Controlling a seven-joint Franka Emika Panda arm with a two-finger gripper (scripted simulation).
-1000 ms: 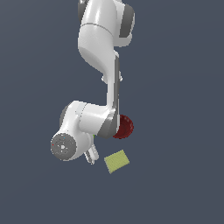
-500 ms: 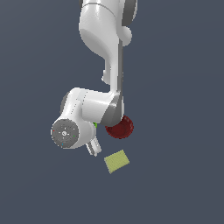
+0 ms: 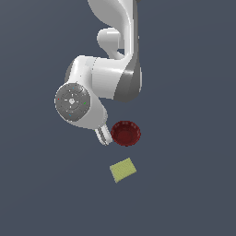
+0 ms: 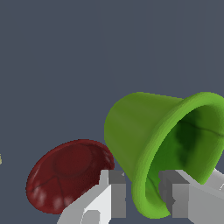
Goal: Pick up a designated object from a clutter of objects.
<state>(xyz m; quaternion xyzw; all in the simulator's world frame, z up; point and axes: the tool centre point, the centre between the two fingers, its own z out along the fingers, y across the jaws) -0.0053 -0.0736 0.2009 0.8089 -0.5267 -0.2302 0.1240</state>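
Jaws are clamped on the cup's (image 4: 162, 144) rim, one finger (image 4: 113, 192) outside the wall and the other inside the mouth; the cup sits tilted in the grip. The red bowl (image 3: 125, 133) lies right beside the gripper (image 3: 104, 136), at its three o'clock in the exterior view. The yellow sponge (image 3: 123, 169) lies apart, at the bowl's six o'clock.

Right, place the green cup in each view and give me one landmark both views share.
Exterior view: the green cup is not visible; the arm covers where it would be.
Wrist view: green cup tipped on its side, rim between the gripper fingers.
Shared landmark: the red bowl, beside the gripper.
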